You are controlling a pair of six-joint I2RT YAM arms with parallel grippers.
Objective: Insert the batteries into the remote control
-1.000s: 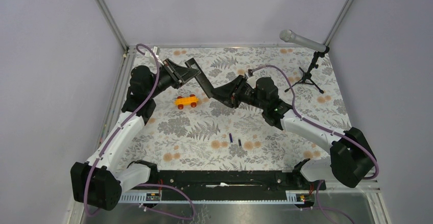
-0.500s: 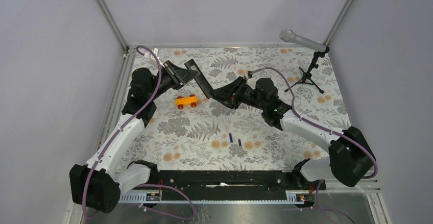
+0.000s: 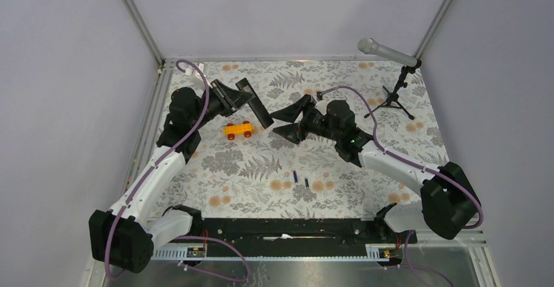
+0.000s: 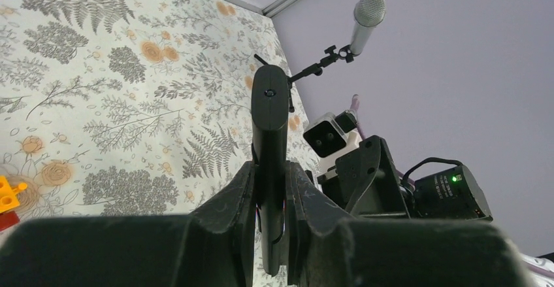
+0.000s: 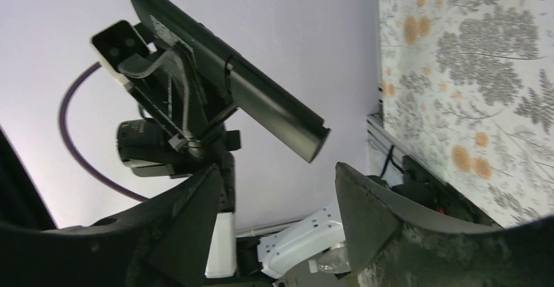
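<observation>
- Left pincer [image 4: 270,172]: clamped on the remote [image 3: 256,104] near one end. The bar hangs tilted in the air over the far part of the surface [image 3: 228,182].
- Right pincer [image 3: 283,119]: jaws spread wide, holding nothing.
- Change: half a second ago the right pincer met the remote's free end. It has now opened its jaws in place, and a gap shows between that end and the pincer.
- The right wrist view agrees: the remote [image 5: 228,71] passes in front of the open fingers [image 5: 189,215] and touches neither.
- Consequence: the left arm alone now carries the remote.
- Batteries [image 3: 295,176]: both lie just beside each other on the surface near its middle, well apart from the remote and both pincers. Neither is loaded.
- Judgement: the handover looks complete, so the freed right pincer is the likely one to fetch a battery.
- These views do not show whether the battery bay is uncovered.
- An orange car [image 3: 238,129] sits on the surface below the remote and plays no part.
</observation>
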